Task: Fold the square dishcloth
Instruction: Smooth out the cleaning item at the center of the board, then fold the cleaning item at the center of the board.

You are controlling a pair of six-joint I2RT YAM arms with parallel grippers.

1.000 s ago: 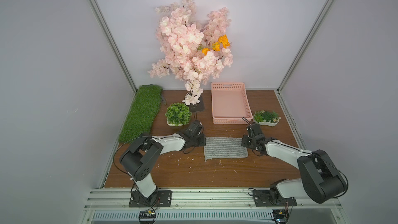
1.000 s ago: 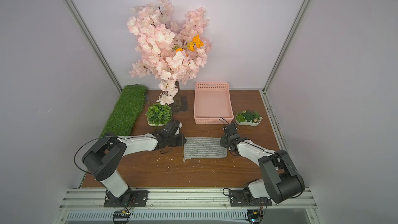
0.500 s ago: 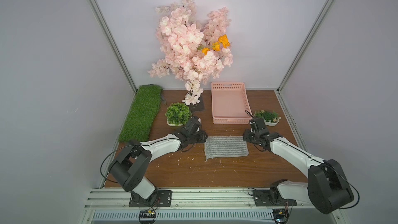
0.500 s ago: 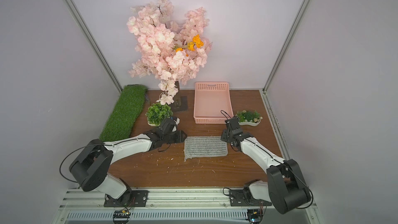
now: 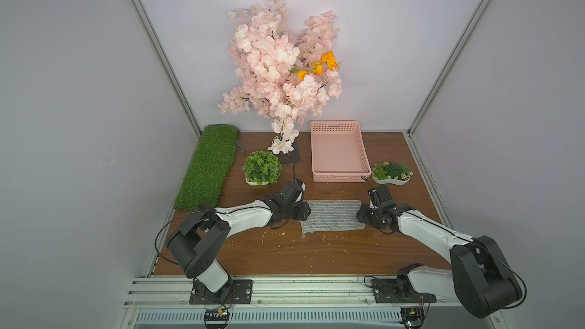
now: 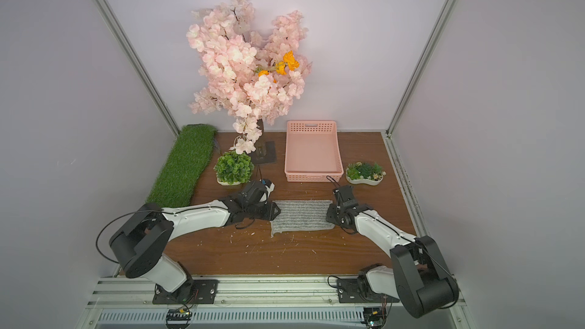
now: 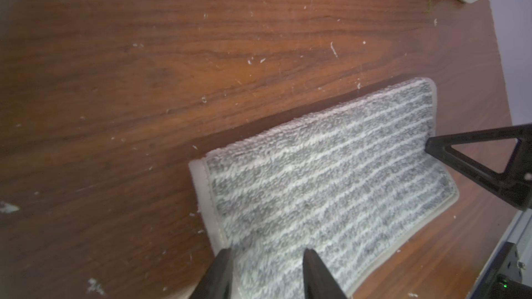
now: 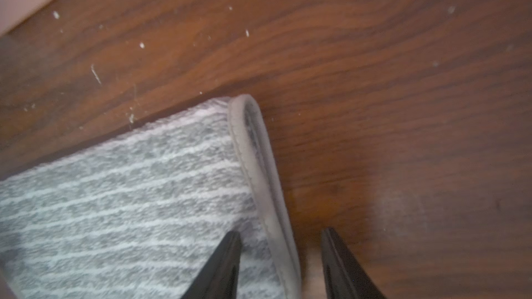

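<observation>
The square dishcloth (image 5: pixel 330 216) (image 6: pixel 300 215), grey with whitish stripes, lies flat on the wooden table as a doubled rectangle with its long side running left to right. My left gripper (image 5: pixel 304 212) (image 7: pixel 267 251) is at its left end, open, both fingertips just over the fabric (image 7: pixel 331 185) near the edging. My right gripper (image 5: pixel 361 215) (image 8: pixel 280 231) is at the right end, open and straddling the doubled edging (image 8: pixel 259 168), one fingertip over the cloth and one over bare wood. Neither holds anything.
Behind the cloth stands a pink basket (image 5: pixel 340 178). A potted green plant (image 5: pixel 262 167) and a blossom tree (image 5: pixel 281 68) are behind my left arm, and a succulent dish (image 5: pixel 391 174) is behind my right. A grass mat (image 5: pixel 210 166) lies along the left edge.
Both sets of jaws stand wider than a second ago. Both arms have shifted slightly at the cloth's ends. The cloth lies where it lay.
</observation>
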